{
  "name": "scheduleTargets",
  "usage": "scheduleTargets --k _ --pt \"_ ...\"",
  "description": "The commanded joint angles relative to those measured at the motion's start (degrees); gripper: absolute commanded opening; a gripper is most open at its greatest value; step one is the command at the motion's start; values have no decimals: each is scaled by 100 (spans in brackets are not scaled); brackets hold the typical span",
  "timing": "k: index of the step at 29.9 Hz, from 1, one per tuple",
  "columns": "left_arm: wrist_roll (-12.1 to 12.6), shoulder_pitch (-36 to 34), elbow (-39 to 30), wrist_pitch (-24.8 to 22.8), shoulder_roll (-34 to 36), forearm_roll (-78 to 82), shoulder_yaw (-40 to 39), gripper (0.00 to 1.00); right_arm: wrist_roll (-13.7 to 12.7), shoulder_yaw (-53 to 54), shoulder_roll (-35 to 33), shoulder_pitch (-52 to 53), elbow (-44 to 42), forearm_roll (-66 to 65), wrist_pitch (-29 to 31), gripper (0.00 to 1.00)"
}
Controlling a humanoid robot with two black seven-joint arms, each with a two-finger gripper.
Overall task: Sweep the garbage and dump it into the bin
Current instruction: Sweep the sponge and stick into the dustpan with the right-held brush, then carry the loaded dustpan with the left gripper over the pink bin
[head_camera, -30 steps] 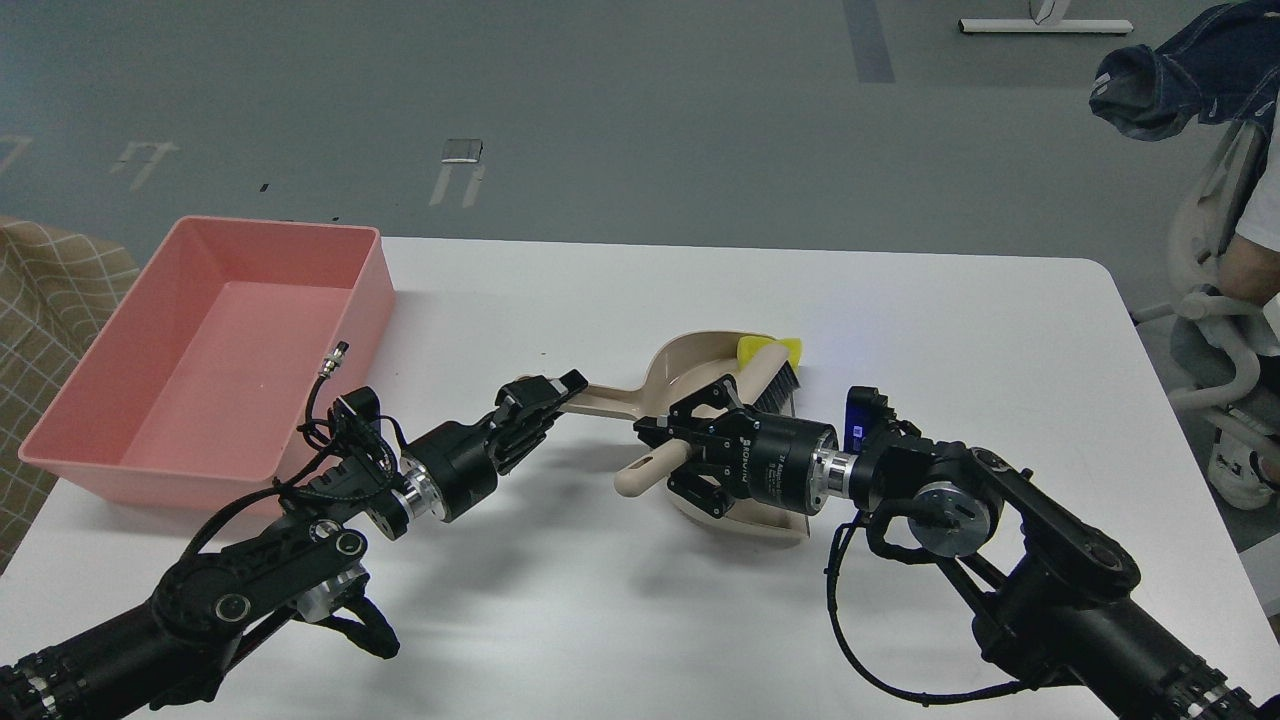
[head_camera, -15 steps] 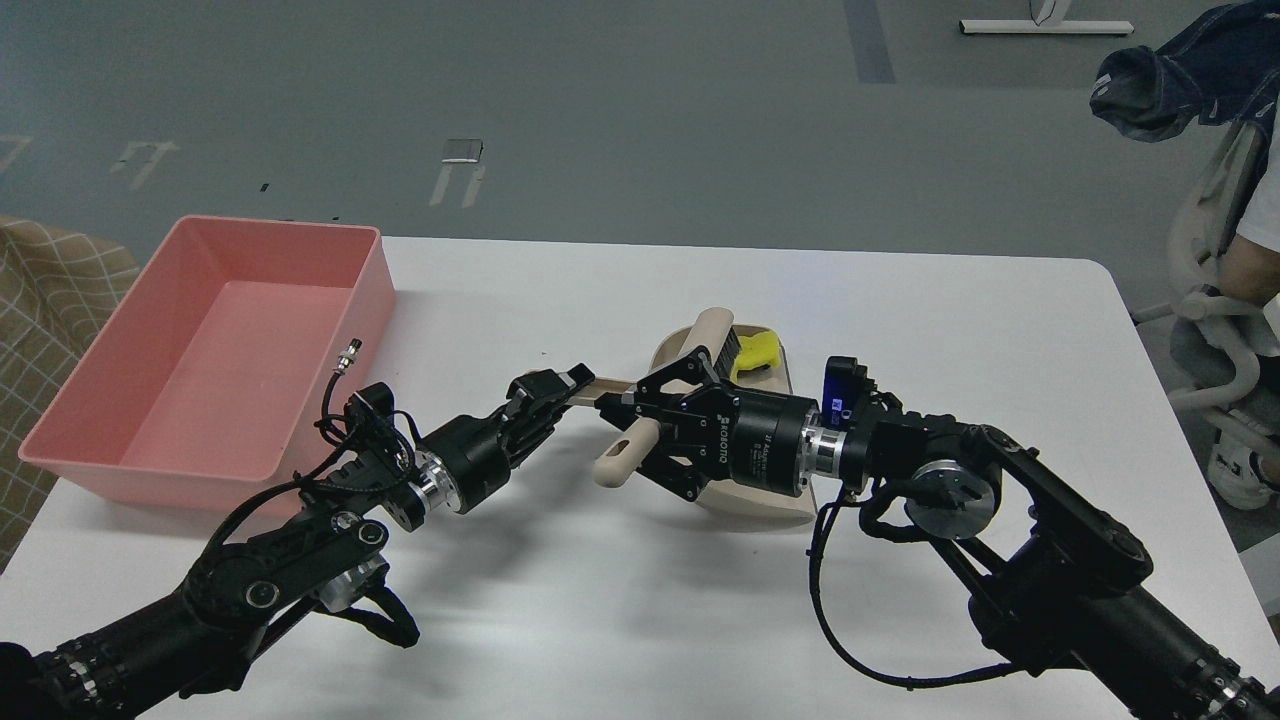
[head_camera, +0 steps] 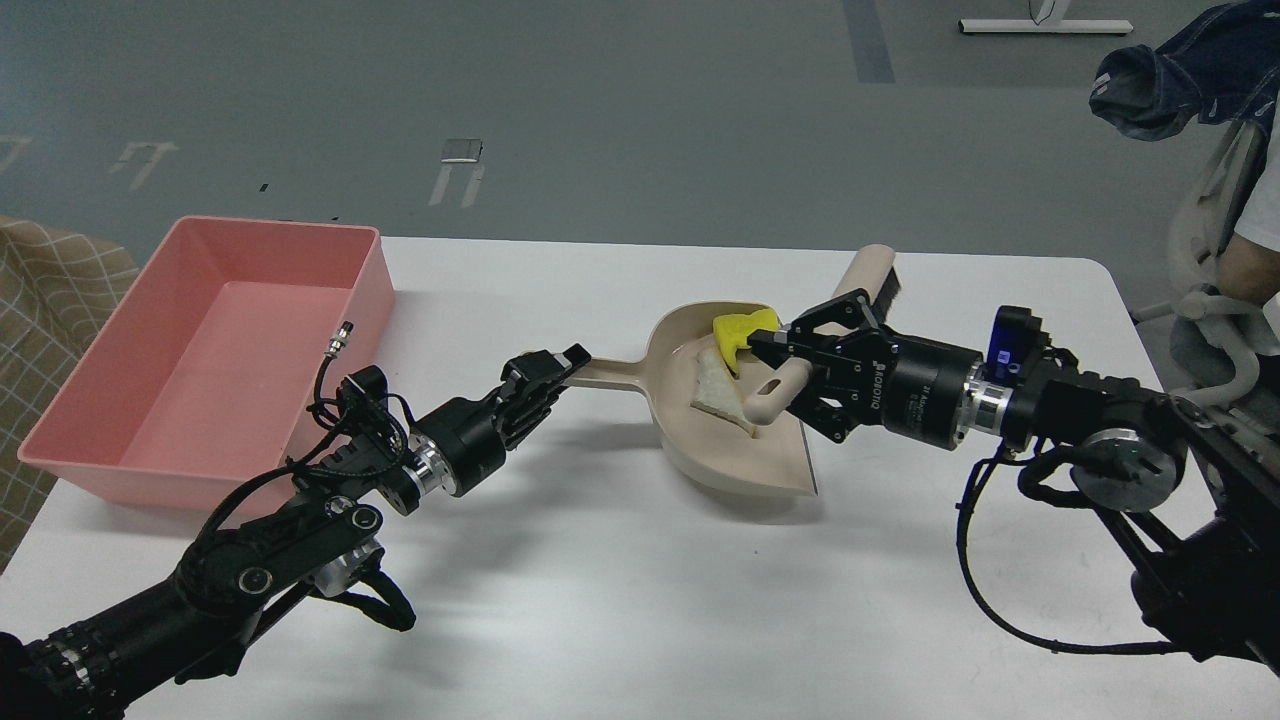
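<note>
My left pincer (head_camera: 548, 375) grasps the dustpan (head_camera: 735, 440) handle and my right pincer (head_camera: 790, 375) grasps the brush (head_camera: 810, 345), so with the yellow scrap (head_camera: 742, 330) and white scrap (head_camera: 718, 385) inside, I should keep the pan level toward the pink bin (head_camera: 215, 350) on the worktop (head_camera: 620, 600).

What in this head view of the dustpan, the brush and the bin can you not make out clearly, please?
- Brush bristles: partly hidden behind the right gripper.
- Yellow scrap in the dustpan: its right part is covered by the gripper.
- Pink bin: near inner wall hidden by its rim.
</note>
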Motion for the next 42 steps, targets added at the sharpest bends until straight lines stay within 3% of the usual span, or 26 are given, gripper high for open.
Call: scheduleTargets --k 1,5,11,21,28,33,36,42 --pt "-17 -14 -39 -5 119 -45 -18 19 3 279 -408 -231 129 0 0 0" --pt "-9 -22 -223 -5 339 -326 -62 19 3 350 -1206 -503 129 -27 0 0" --pt "-9 -31 -381 -31 602 -370 -360 19 21 718 -1744 -1170 208 -35 0 0" --pt "-9 162 -1339 -31 1639 -669 -887 19 21 1009 -1771 -1805 278 -53 0 0" --pt "-9 794 -2078 -75 2623 -801 -1493 19 21 1132 -1666 -1823 287 -44 0 0" --pt "-52 1199 -2087 -207 2993 -818 -1670 20 21 1141 -1613 -1823 296 -53 0 0" --pt "-260 1558 -2087 -242 3248 -994 -1863 20 21 1132 -1613 -1814 287 -71 0 0" --pt "-260 1744 -2034 -260 3608 -1406 -1960 20 12 1123 -1630 -1919 287 -141 0 0"
